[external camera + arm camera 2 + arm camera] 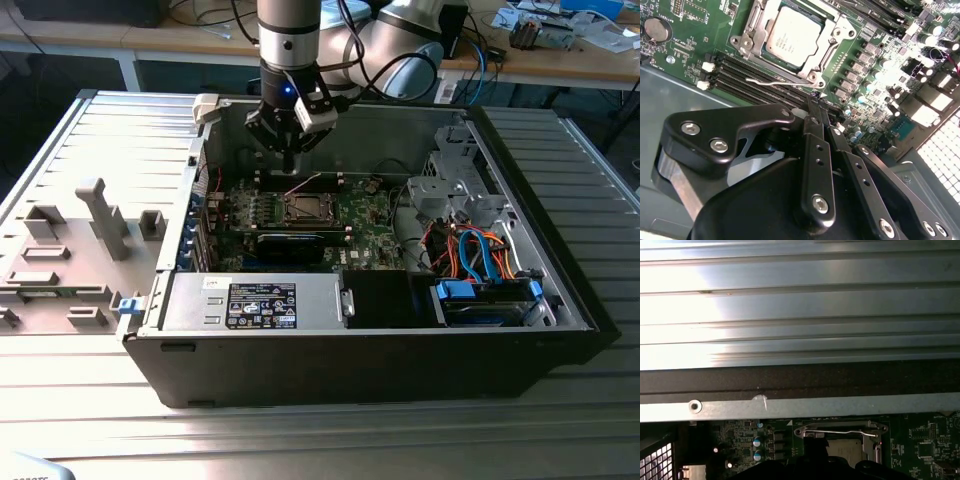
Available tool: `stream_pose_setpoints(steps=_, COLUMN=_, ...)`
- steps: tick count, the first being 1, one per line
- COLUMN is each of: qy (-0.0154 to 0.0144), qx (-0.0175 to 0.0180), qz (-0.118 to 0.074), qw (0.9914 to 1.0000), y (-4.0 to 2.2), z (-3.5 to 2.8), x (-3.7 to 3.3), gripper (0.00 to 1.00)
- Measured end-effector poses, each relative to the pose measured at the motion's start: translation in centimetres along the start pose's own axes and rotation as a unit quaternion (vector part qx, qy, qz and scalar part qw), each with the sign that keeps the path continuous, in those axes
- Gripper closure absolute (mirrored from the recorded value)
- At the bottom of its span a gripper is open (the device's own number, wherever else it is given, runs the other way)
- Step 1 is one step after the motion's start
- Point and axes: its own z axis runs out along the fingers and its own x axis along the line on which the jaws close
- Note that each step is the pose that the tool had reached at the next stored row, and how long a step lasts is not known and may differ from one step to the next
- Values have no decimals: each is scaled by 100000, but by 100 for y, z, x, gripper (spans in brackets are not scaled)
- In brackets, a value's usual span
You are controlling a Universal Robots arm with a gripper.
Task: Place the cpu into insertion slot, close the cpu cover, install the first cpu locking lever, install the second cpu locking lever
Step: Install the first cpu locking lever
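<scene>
While the closed, empty gripper [816,102] hovers at mid-frame, the cpu [792,36] sits under the cpu cover [752,31] at upper centre.

We note the cpu [792,37] top as dull, brushed silver-grey metal. The cpu cover [752,30] around it reads as bright bare metal, lightly glossy. The gripper [816,107] looks matt black, smooth, with shiny steel screws. The motherboard [690,45] is glossy green laminate. The case wall [800,305] appears as smooth, grey sheet metal.
</scene>
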Motion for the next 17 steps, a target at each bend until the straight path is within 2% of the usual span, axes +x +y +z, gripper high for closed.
stream_pose_setpoints(steps=17, qy=0, qx=-1, qz=0, qw=100000, y=1, z=30, x=-16, gripper=89)
